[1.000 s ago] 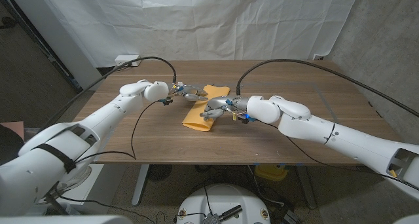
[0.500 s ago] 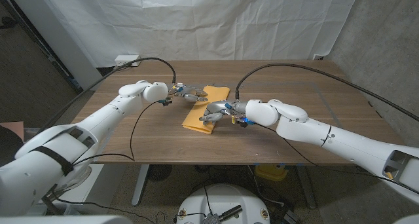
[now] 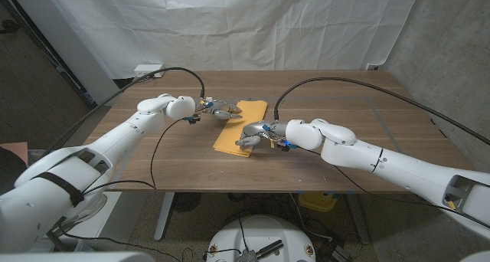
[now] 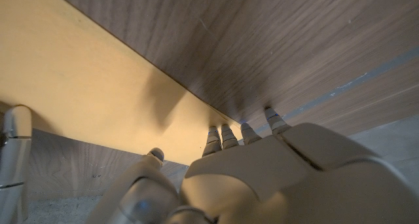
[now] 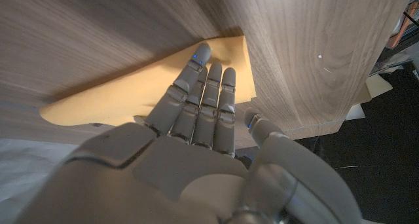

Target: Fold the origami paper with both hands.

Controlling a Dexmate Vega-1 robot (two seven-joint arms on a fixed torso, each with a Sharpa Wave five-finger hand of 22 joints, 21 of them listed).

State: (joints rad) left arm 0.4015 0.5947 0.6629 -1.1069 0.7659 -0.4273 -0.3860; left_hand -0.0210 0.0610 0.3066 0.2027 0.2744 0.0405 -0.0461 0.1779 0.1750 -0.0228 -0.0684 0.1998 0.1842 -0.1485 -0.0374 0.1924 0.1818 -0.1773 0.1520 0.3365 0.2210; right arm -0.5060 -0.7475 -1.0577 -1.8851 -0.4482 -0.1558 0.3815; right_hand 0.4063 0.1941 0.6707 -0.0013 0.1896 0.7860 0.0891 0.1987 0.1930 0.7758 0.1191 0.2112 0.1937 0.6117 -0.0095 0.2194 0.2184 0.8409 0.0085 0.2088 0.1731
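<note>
Both robot hands open-fingered, the right pressing the origami paper point(image 3: 240, 124), the left hovering over it: left robot hand point(image 3: 217, 108), right robot hand point(image 3: 255, 132). No writing legible.

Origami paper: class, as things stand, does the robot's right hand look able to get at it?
Probably yes: the right hand already has its fingers stretched over the origami paper, with nothing between them; the left hand sits at the far edge.

Wooden table point(image 3: 398, 132) with dark walnut grain, white wrinkled backdrop sheet point(image 3: 268, 24) hanging behind, white power strip point(image 3: 149, 69) at far-left corner
</note>
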